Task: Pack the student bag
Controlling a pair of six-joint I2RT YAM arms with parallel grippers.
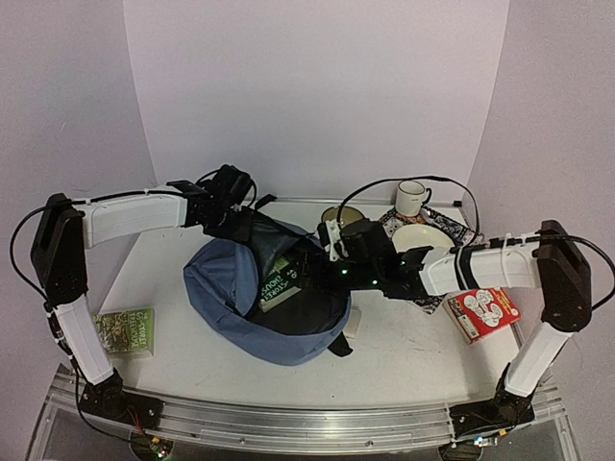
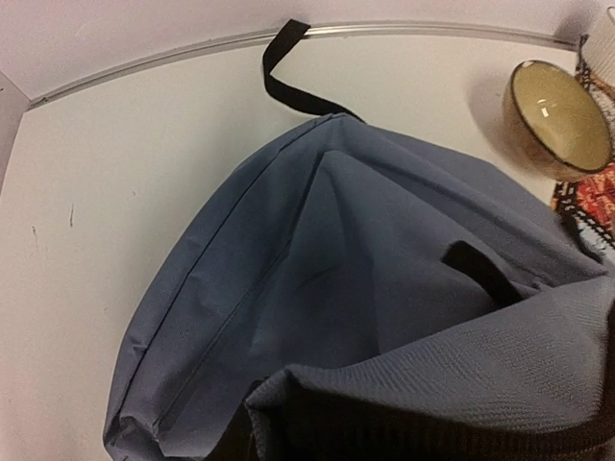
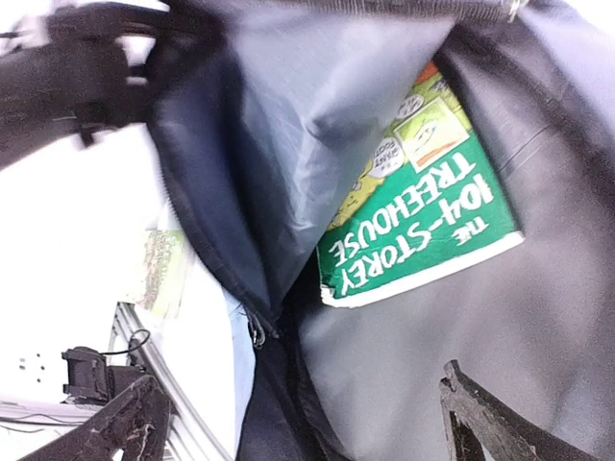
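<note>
Slate-blue student bag (image 1: 231, 298) lies at centre of table (image 1: 404, 355), mouth gaping toward right arm. At that mouth, right gripper (image 3: 307, 423) has fingers (image 3: 135, 423) spread wide, gripping nothing; bag's dark lining lies between and beyond them. Inside bag, ahead of fingers, green book (image 3: 423, 211) – cover reads "THE 104-STOREY TREEHOUSE". At bag's far rim, left gripper (image 1: 233, 213) – its fingers hidden, cannot tell how far apart or whether cloth is pinched. Beside left arm, second green book (image 1: 125, 331), title unreadable.
</note>
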